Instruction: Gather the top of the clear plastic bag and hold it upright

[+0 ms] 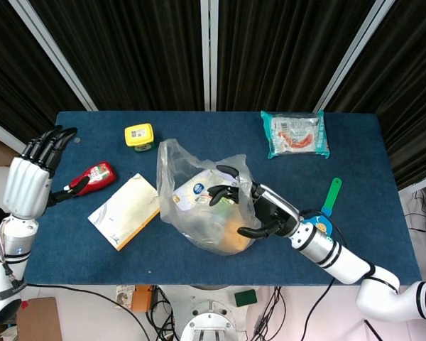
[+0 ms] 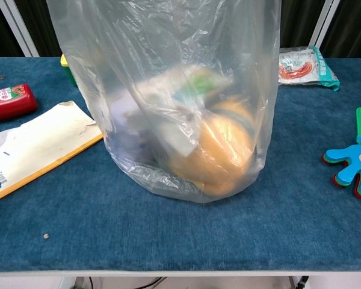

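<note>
While the clear plastic bag (image 1: pixel 202 206) stands mid-bench on the blue bench (image 1: pixel 355 234), its top ungathered, the right hand (image 1: pixel 259 212) presses its spread fingers against the bag's right side; whether it grips the film is unclear. Left hand (image 1: pixel 30 181) hangs open, fingers side by side, at frame left beside the ketchup bottle (image 1: pixel 89 178).

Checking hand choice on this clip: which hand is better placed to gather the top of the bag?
The right hand. Its fingers are spread at the bag near its open top, while the left hand is open over the table's left edge beside the ketchup bottle, well away from the bag.
</note>
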`<action>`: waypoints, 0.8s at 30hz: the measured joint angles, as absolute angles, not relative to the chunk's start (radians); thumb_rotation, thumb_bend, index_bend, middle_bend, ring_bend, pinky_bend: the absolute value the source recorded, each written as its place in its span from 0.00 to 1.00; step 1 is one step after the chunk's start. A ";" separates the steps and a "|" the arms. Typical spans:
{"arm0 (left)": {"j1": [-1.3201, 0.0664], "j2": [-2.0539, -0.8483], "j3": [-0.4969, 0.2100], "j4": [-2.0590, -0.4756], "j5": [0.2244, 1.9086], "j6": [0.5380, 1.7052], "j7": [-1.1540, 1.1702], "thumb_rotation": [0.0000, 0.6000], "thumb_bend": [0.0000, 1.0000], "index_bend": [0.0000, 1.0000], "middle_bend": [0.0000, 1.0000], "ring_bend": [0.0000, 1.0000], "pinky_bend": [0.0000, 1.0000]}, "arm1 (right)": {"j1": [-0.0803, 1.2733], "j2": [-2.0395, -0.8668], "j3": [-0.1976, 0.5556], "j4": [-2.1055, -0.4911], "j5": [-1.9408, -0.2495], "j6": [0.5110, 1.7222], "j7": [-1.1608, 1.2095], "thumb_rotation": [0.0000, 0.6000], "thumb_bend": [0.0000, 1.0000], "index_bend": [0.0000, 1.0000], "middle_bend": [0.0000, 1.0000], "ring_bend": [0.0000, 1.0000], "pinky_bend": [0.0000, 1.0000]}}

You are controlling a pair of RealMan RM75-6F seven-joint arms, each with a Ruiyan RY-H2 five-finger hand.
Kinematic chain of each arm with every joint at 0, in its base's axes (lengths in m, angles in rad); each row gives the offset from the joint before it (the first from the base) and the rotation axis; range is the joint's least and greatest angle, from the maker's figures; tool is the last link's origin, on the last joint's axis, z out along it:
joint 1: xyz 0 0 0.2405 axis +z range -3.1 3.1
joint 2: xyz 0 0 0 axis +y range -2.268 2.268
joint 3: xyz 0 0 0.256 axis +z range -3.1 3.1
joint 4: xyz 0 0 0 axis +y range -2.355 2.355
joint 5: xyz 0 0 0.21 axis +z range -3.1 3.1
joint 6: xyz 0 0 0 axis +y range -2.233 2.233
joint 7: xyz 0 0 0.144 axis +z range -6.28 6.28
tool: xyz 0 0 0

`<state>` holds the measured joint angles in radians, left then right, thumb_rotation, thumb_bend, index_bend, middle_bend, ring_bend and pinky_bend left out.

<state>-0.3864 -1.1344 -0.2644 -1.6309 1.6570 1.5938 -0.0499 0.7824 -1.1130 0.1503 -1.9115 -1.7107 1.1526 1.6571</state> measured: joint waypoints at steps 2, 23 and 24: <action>-0.405 -1.143 -0.269 -1.647 1.662 1.579 -0.044 1.00 0.07 0.07 0.15 0.11 0.24 | 0.785 -1.114 0.149 -1.914 -1.704 1.152 1.643 0.94 0.21 0.02 0.31 0.13 0.13; -0.587 -1.231 -0.346 -1.801 1.551 1.401 0.058 1.00 0.04 0.07 0.15 0.09 0.16 | 0.800 -1.119 0.147 -1.951 -1.669 1.156 1.553 0.94 0.21 0.02 0.29 0.13 0.13; -0.593 -1.236 -0.348 -1.801 1.549 1.399 0.062 1.00 0.04 0.07 0.15 0.09 0.16 | 0.800 -1.118 0.147 -1.951 -1.668 1.157 1.552 0.94 0.21 0.02 0.29 0.13 0.13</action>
<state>-0.5929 -1.2361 -0.3479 -1.8013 1.5488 1.3985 0.0616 0.8003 -1.1184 0.1471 -1.9509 -1.6677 1.1566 1.5516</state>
